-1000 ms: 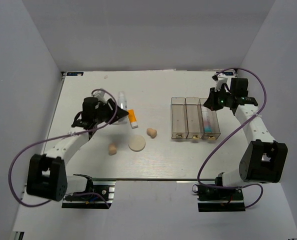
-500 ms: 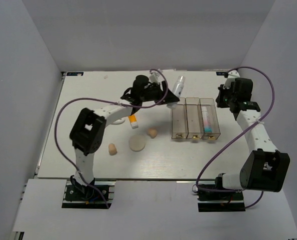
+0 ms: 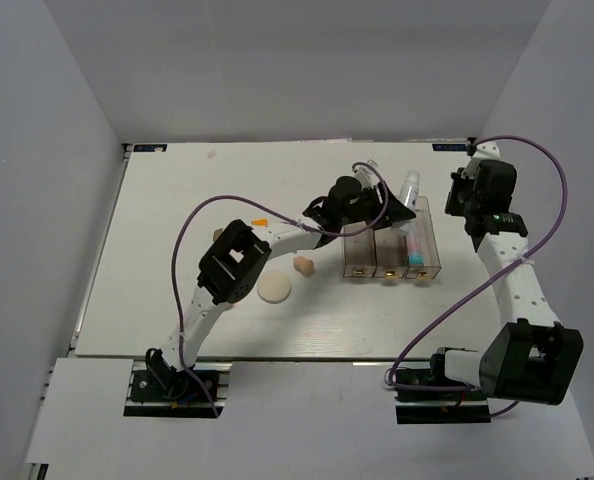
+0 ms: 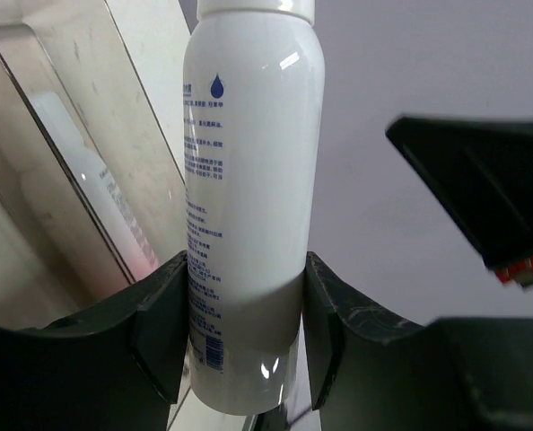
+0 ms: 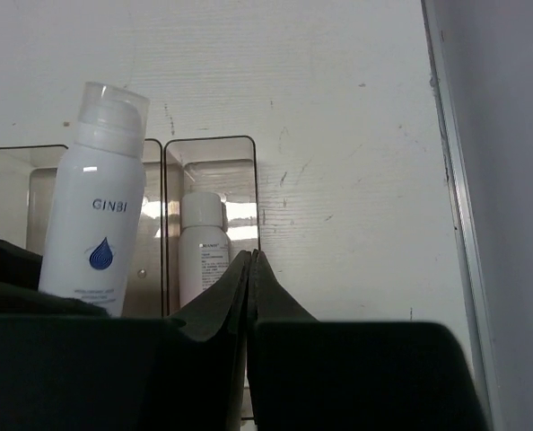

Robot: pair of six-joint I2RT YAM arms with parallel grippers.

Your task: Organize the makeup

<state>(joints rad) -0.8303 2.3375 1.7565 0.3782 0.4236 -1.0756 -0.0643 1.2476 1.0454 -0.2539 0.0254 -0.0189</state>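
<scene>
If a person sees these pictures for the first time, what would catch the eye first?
First, the tall white spray bottle with a blue drop on it, clamped in the left claw and held nearly level over the far end of the clear organizer. Next, the pink-white-blue bottle inside the organizer's right compartment, and the round beige puff and a peach sponge loose on the table left of it.

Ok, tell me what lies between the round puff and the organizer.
A peach egg-shaped sponge lies between the beige puff and the clear organizer; the top view shows it.
</scene>
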